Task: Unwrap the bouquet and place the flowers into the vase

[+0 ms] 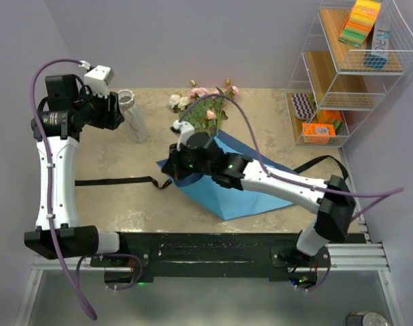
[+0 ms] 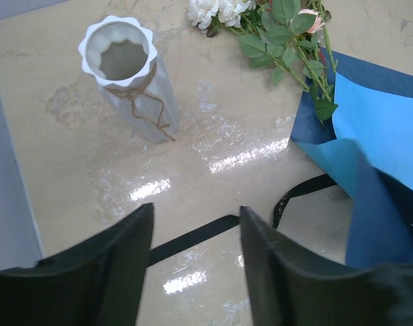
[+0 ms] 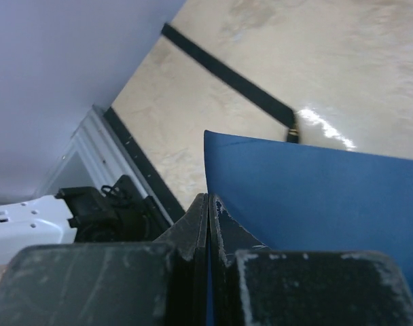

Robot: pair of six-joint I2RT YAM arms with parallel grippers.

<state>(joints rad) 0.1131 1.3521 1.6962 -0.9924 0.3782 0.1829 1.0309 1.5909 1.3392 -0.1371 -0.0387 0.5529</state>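
The bouquet lies opened out: the blue paper (image 1: pixel 228 187) (image 2: pixel 380 129) (image 3: pixel 322 204) is spread on the table, and the flowers (image 1: pixel 208 107) (image 2: pixel 282 30) rest at its far end, pink and white heads pointing to the back wall. The whitish vase (image 1: pixel 135 117) (image 2: pixel 125 75) stands upright at the back left, string around its neck. My left gripper (image 1: pixel 117 112) (image 2: pixel 196 212) hovers just left of the vase, open, with nothing between its fingers. My right gripper (image 1: pixel 174 168) (image 3: pixel 210 200) is shut on the paper's left corner.
A loose black ribbon (image 1: pixel 118 181) (image 2: pixel 193 238) (image 3: pixel 227 76) lies on the table left of the paper, and another length (image 1: pixel 322 163) lies at its right. A wire shelf (image 1: pixel 349 71) with sponges and boxes stands at the back right. Walls close off the left and the back.
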